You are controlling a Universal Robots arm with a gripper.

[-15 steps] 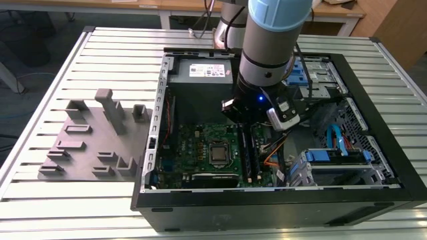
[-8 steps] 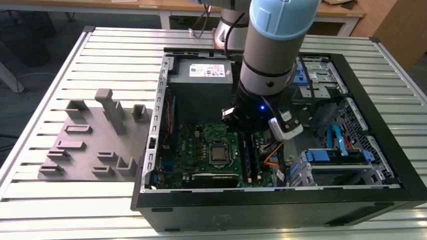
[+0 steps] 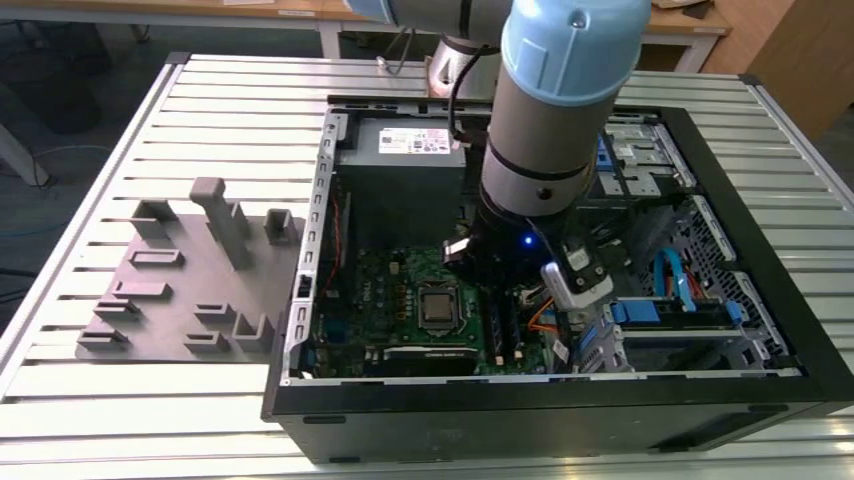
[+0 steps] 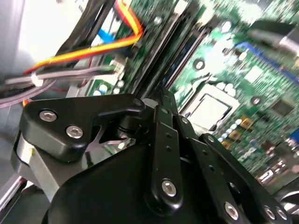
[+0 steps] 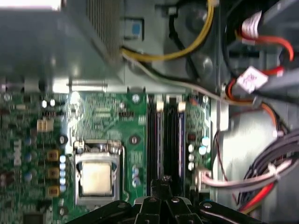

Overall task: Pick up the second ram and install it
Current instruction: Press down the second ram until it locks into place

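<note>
The pincer [image 5: 163,186], narrowed to a slit and holding nothing I could see, hung over the memory slots [image 5: 168,135] beside the processor socket [image 5: 97,172], where square, even downward pressure would serve best.

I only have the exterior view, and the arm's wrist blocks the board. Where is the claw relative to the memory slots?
Observer: In the first wrist view the claw sits at one end of the long black memory slots, in line with them.
Operator: Anything in those slots?
Observer: A slim dark blue strip runs along one slot; I cannot tell whether it is a seated memory stick.
Operator: Cables nearby?
Observer: In the second wrist view an orange-and-yellow flat cable bends beside the slots, apart from the claw.
</note>
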